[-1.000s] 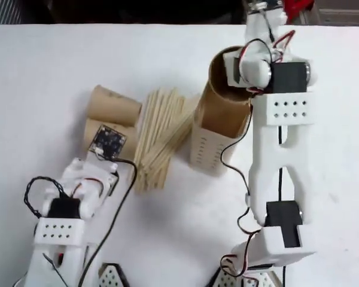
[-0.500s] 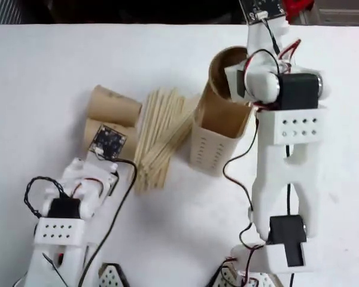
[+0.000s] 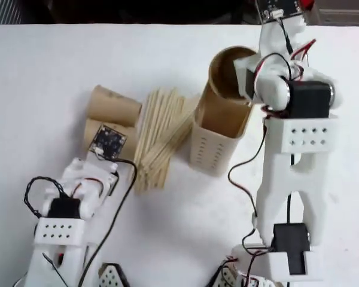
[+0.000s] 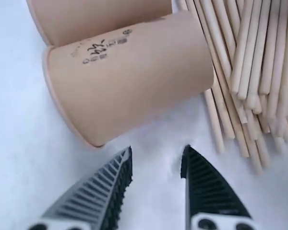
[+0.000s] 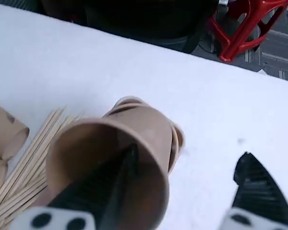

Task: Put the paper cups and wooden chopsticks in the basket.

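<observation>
Two paper cups lie on their sides, the far cup (image 3: 110,103) and the near cup (image 3: 99,133), left of a pile of wooden chopsticks (image 3: 160,134). My left gripper (image 4: 157,153) is open just short of the near cup (image 4: 129,81), with the chopsticks (image 4: 245,72) beside it. The basket (image 3: 208,152), beige with a perforated wall, holds a tilted paper cup (image 3: 227,69). My right gripper (image 5: 189,153) is open at that cup (image 5: 101,143). One finger (image 5: 113,187) is at the cup's mouth and the other stands far off to the side. More cup rims (image 5: 176,139) are nested behind it.
The white table (image 3: 48,60) is bare to the far left and to the right of the right arm (image 3: 293,155). A red stool (image 5: 245,24) stands beyond the table's far edge. Loose cables hang beside both arms.
The right arm has shifted right, uncovering the cup in the basket. The cup, chopsticks and left arm have stayed put.
</observation>
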Available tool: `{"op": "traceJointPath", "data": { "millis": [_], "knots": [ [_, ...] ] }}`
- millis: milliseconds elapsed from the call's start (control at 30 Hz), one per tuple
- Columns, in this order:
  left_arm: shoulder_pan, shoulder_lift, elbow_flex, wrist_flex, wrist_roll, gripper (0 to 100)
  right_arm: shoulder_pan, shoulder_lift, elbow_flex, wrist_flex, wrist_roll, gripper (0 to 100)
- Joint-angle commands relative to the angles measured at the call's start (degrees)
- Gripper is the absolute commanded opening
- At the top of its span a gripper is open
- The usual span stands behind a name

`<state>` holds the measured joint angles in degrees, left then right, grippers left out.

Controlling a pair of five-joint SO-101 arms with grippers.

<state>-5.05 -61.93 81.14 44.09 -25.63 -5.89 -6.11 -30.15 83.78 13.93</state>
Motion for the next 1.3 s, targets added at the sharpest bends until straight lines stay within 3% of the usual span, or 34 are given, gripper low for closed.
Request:
{"op": "traceJointPath", "data": {
  "millis": [0,200,367,567,600,700,867,1167,1267],
  "knots": [
    [0.5,-1.0,-0.4,-1.1,-0.4,17,0.3,1.5,0.6,-8.7,0.7,31.9],
    [0.6,-1.0,-0.4,-1.1,-0.4,17,2.2,5.3,1.0,-15.5,0.7,31.9],
    [0.6,-1.0,-0.4,-1.1,-0.4,17,3.4,4.7,0.8,-9.8,0.6,30.8],
    [0.6,-1.0,-0.4,-1.1,-0.4,17,3.5,-1.0,4.4,10.4,0.6,1.4],
    [0.6,-1.0,-0.4,-1.1,-0.4,17,4.3,-2.2,6.5,12.2,0.6,1.4],
    [0.6,-1.0,-0.4,-1.1,-0.4,17,7.2,-8.0,16.6,11.4,0.6,1.9],
    [0.6,-1.0,-0.4,-1.1,-0.2,17,10.6,-24.9,41.7,-0.8,1.1,1.6],
    [0.0,-1.1,-1.4,-0.3,-0.5,17,10.7,-58.6,87.0,-13.4,15.8,1.7],
    [-3.4,-1.1,-3.3,3.7,-4.7,17,12.0,-67.6,96.5,-13.7,17.7,1.7]
  ]
}}
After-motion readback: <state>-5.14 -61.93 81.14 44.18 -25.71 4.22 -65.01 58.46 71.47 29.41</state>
